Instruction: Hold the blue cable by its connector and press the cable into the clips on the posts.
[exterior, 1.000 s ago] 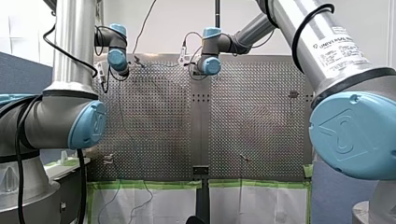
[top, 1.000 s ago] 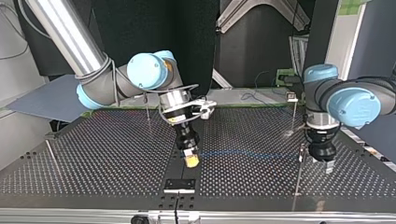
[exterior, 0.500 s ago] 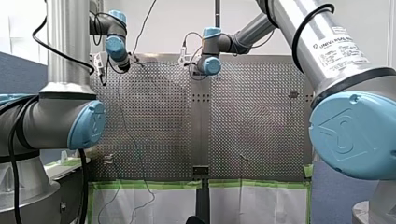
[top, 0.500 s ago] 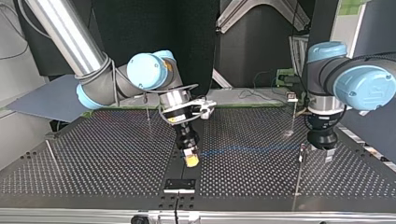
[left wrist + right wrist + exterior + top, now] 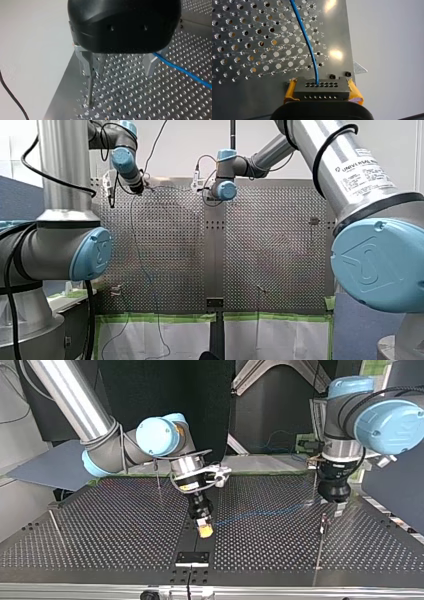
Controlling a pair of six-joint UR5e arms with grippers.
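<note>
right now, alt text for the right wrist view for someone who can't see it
My right arm's yellow-padded fingers clamp a dark connector. The blue cable leaves its middle and runs away from it over the perforated table.

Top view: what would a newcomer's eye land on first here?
My right gripper, mid-table, clamps the dark connector between yellow pads. From it the blue cable stretches across the perforated table toward my left gripper, which hangs open at the view's right, close by a thin post.
</note>
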